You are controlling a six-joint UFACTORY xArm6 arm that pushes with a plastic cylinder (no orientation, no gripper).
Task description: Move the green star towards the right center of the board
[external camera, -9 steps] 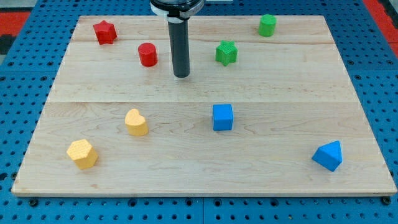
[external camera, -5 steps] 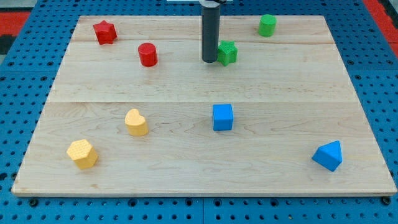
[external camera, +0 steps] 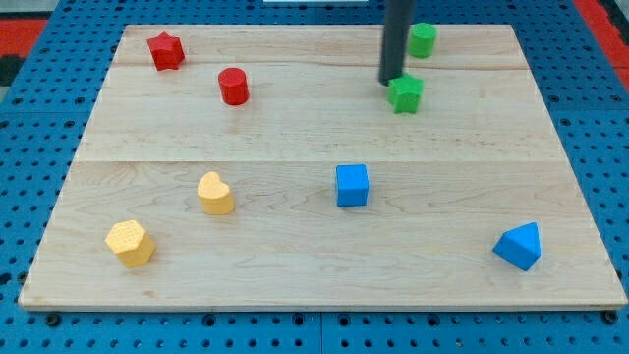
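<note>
The green star (external camera: 405, 94) lies on the wooden board (external camera: 295, 138), right of centre in the upper part. My tip (external camera: 393, 80) is at the star's upper left edge, touching it or nearly so. The dark rod rises from there out of the view's top.
A green cylinder (external camera: 423, 39) stands just above and right of the star. A red star (external camera: 165, 50) and a red cylinder (external camera: 233, 87) are at the upper left. A blue cube (external camera: 352, 185) is at centre, a blue wedge (external camera: 519, 246) at lower right. A yellow heart (external camera: 214, 193) and a yellow hexagon (external camera: 131, 243) are at lower left.
My tip moved right from the board's upper middle, met the green star's left side and pushed it right and slightly down. The other blocks have not moved.
</note>
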